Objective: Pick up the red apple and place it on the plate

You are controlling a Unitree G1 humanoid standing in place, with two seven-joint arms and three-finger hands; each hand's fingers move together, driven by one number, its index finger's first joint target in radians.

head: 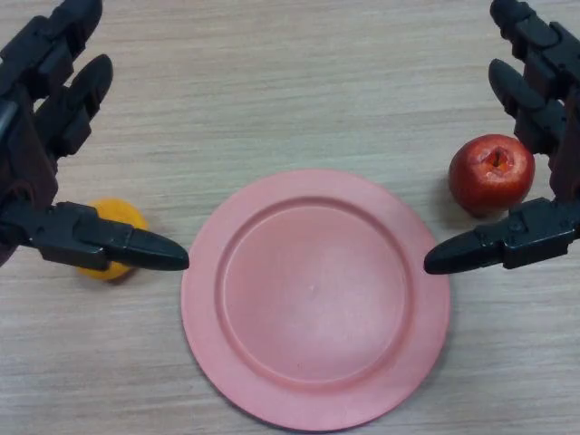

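While the pink plate (315, 299) lies flat on the wooden table (290, 100) with nothing on it, the red apple (491, 173) sits on the table just beside the plate's upper right rim, apart from it, its stem hollow turned upward. Over that side of the plate hangs the right hand (544, 136), fingers straight and spread, grasping nothing; the apple sits in the gap between its fingers and its thumb, and the thumb tip points toward the plate's right rim. Whether the hand touches the apple cannot be told. On the other side of the plate the left hand (45, 136) is likewise released, fingers extended, its thumb tip reaching toward the plate's left rim. Partly hidden under that thumb, an orange fruit (116, 220) rests on the table near the plate's left edge.
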